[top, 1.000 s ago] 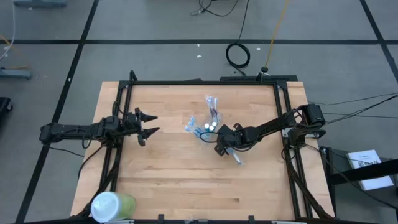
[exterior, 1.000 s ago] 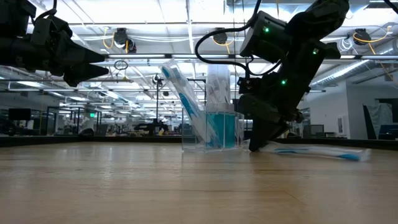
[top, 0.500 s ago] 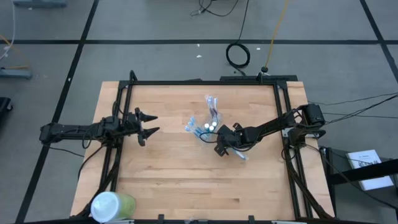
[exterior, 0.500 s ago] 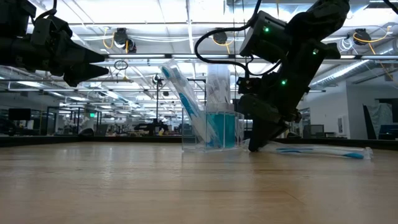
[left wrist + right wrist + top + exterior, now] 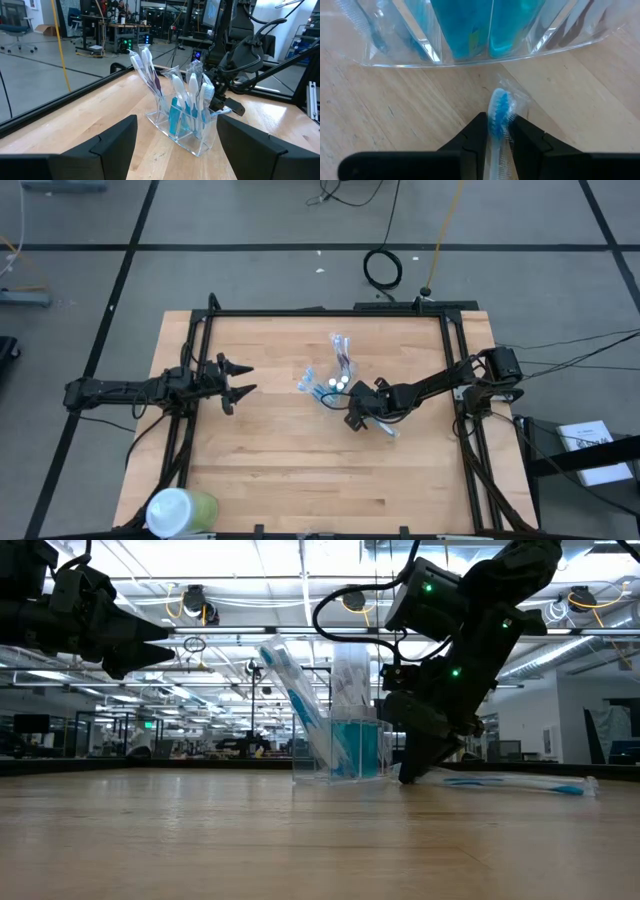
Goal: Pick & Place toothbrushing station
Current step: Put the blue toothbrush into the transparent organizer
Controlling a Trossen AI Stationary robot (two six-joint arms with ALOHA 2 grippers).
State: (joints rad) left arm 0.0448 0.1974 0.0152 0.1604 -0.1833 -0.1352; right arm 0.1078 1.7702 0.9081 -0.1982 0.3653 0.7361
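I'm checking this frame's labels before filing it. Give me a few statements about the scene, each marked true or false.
1. The right hand is shut on a wrapped toothbrush lying on the table. True.
2. The left hand grips the clear holder. False: it hangs open, apart from the clear holder, holding nothing.
3. The clear holder stands upright with toothbrushes in it. True.
4. The green cup sits beside the clear holder. False: it is at the table's near left corner, far from the holder.

Green cup (image 5: 182, 510) at table (image 5: 280, 470) corner
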